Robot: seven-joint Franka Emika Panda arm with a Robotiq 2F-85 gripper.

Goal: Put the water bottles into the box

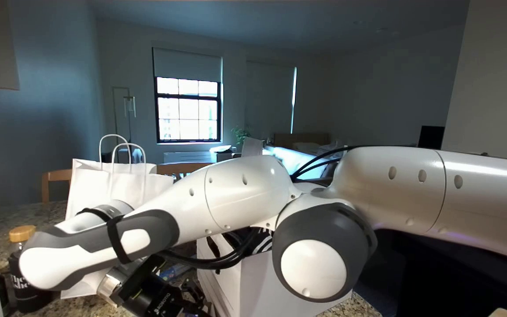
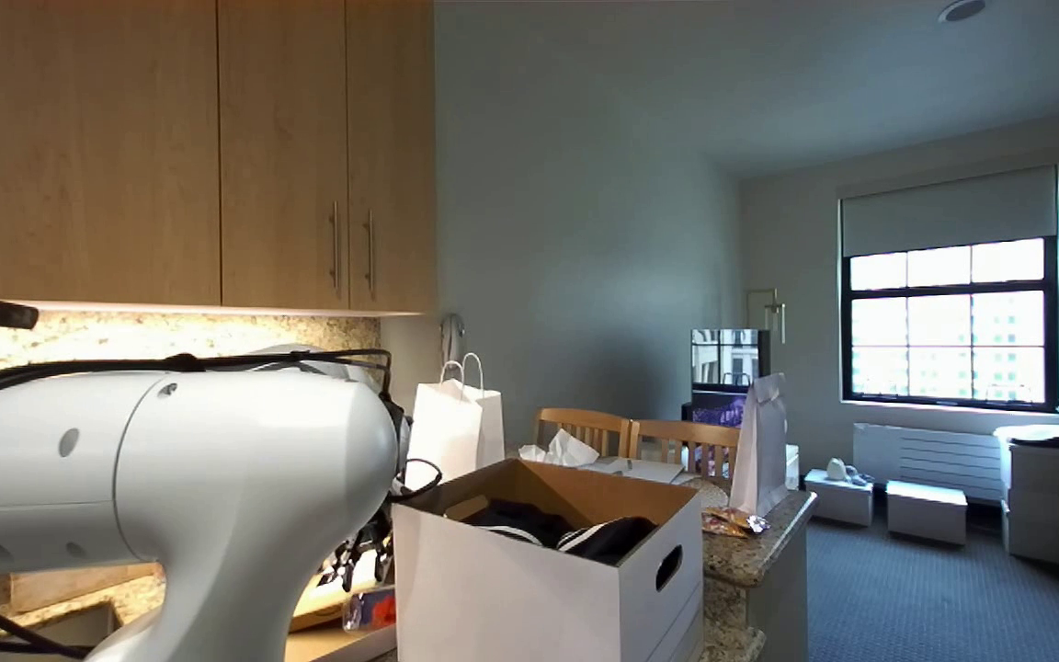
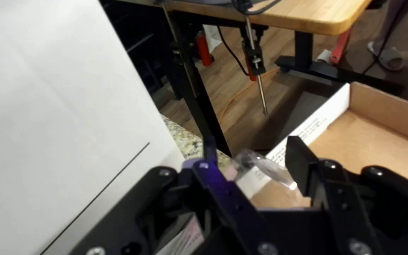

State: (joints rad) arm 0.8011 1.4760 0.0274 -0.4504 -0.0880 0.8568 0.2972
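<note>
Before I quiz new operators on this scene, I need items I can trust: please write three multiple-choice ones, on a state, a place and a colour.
1. The top of the white box is: A taped shut; B under a lid; C open.
2. The black striped things lie: A under the white box; B inside the white box; C across the room.
3. The cap of the dark jar is: A orange-brown; B green; C bright blue.

1 C: an exterior view looks in over its edge.
2 B: the same view shows them between its walls.
3 A: an exterior view shows that colour plainly above the dark body.
</note>
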